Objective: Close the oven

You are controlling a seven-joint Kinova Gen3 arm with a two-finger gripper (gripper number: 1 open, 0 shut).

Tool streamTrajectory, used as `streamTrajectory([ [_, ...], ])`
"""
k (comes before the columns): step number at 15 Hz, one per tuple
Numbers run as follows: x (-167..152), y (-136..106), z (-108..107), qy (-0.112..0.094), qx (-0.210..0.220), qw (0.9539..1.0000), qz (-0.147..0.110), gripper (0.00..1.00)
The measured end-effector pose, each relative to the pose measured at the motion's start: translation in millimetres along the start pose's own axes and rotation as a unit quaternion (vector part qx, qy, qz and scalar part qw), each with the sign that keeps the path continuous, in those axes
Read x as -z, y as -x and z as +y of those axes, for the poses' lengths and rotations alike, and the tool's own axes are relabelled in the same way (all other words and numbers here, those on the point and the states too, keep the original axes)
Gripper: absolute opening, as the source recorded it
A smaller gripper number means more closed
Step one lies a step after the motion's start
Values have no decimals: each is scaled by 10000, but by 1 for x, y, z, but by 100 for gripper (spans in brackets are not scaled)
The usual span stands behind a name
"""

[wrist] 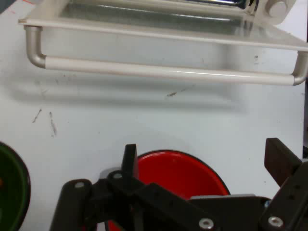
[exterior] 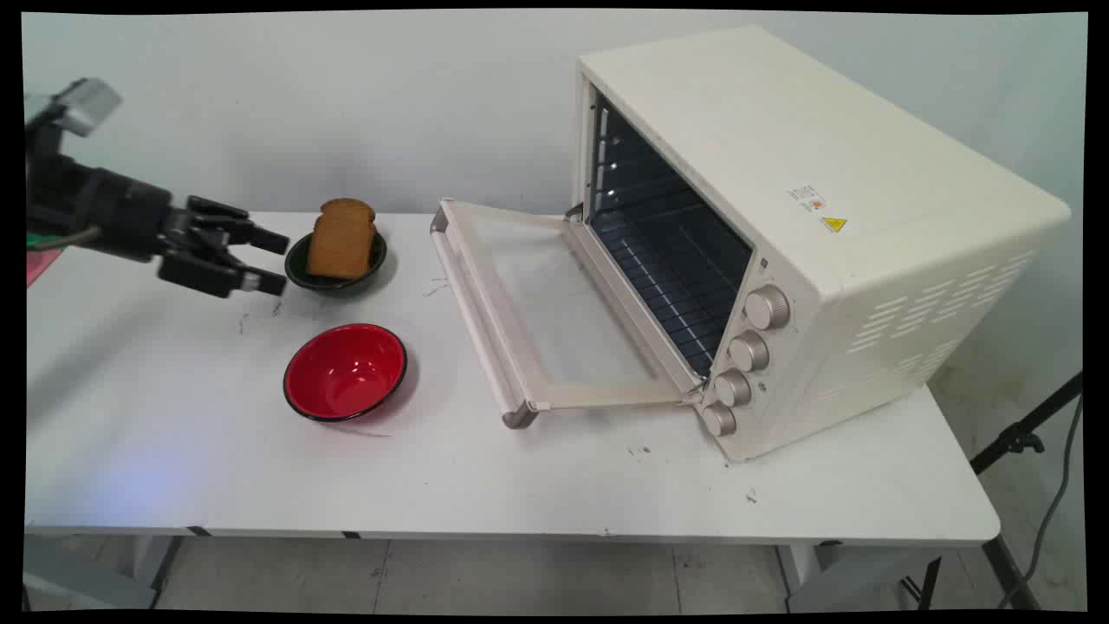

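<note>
Black tool (exterior: pixel 270 261) gapes wide, empty, beside green bowl (exterior: pixel 299 264).

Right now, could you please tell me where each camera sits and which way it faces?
Main view: fixed above the table's near side, looking across at the open oven, toast and wall; the gripper enters from the left.
Hand view: on the hand, looking along the open gripper at the oven door's handle.
Shared: red bowl, green bowl.

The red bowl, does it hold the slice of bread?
No. The red bowl is empty; the slice of bread stands in the dark green bowl behind it, near the open pincer.
</note>
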Motion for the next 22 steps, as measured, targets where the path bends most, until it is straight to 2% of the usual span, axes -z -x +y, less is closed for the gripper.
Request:
streamTrajectory([
  [5, -50, -17, -2, -125, -46, 9998, -167, 100],
  [11, -131, -29, -7, -221, -251, 9984, -454, 100],
  [12, -145, -30, -8, -232, -289, 9980, -509, 0],
  [15, -182, -33, -11, -279, -421, 9964, -676, 0],
  [22, -243, -41, -19, -346, -694, 9929, -904, 0],
])
